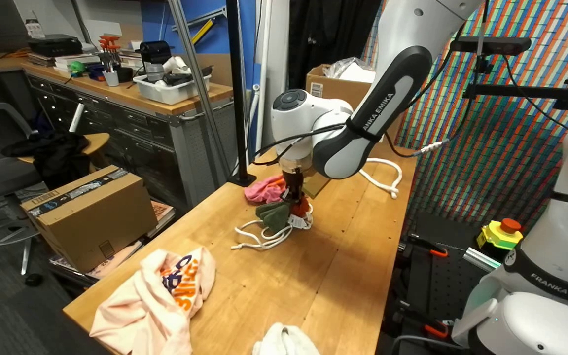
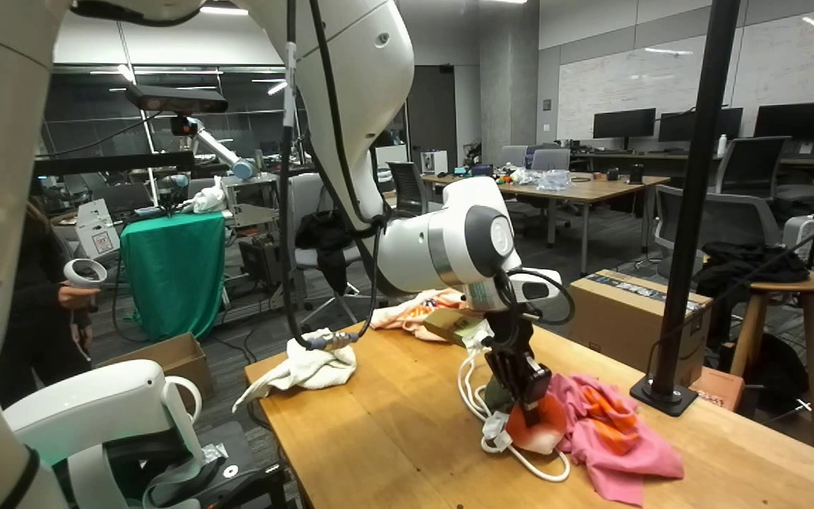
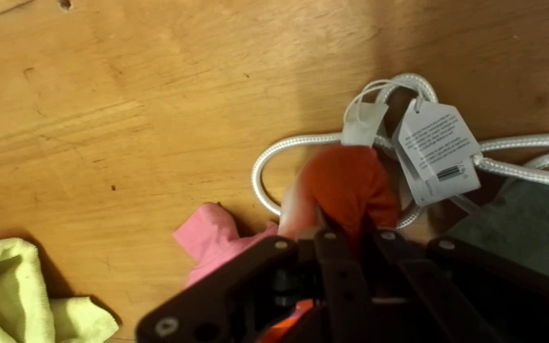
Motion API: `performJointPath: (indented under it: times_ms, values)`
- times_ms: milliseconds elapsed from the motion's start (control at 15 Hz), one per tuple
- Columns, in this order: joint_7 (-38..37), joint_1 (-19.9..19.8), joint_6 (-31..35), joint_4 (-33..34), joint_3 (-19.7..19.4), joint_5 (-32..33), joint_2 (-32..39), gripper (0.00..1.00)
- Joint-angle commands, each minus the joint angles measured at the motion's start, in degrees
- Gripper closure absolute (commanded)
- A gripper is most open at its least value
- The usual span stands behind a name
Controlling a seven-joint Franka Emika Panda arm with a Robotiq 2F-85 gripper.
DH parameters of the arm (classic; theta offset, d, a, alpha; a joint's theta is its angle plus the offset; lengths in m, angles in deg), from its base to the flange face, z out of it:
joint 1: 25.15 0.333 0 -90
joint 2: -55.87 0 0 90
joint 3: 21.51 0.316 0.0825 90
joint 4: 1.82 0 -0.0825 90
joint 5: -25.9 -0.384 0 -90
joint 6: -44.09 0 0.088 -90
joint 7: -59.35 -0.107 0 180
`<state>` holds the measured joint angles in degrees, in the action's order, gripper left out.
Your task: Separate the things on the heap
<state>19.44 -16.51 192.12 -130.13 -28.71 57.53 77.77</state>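
Observation:
My gripper [image 3: 348, 224] points down, its fingers close together with creased red fabric pinched between them. That fabric belongs to a red soft piece [image 3: 348, 174] with a pale side, resting at the table. White looped cord [image 3: 284, 143] with paper tags curls around it. Against it on one side is the pink-red cloth [image 2: 626, 445]; a dark green piece [image 1: 273, 215] sits on the opposite side. The yellow-green piece [image 3: 12, 290] lies apart at the wrist view's lower left. The peach-white patterned cloth [image 1: 160, 301] and white cloth [image 2: 315, 364] lie well away from the heap.
A separate white cord [image 1: 392, 172] and an olive-green piece [image 1: 316, 184] lie beyond the gripper in an exterior view. A black post [image 2: 675, 283] rises from the table's edge. Cardboard boxes [image 1: 91, 217] stand off the table.

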Motion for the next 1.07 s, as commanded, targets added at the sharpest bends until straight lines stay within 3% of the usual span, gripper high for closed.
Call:
performJointPath:
  times_ms: [0, 400, 1000]
  values:
    - [4.31, -0.43, -3.88, -3.33, -0.89, -1.57, -6.01, 0.95]
    - [6.52, -3.74, -8.41, -8.22, -1.76, 0.38, -14.61, 0.95]
    - [11.0, -12.41, -11.45, -16.75, -2.47, 0.5, -22.36, 0.95]
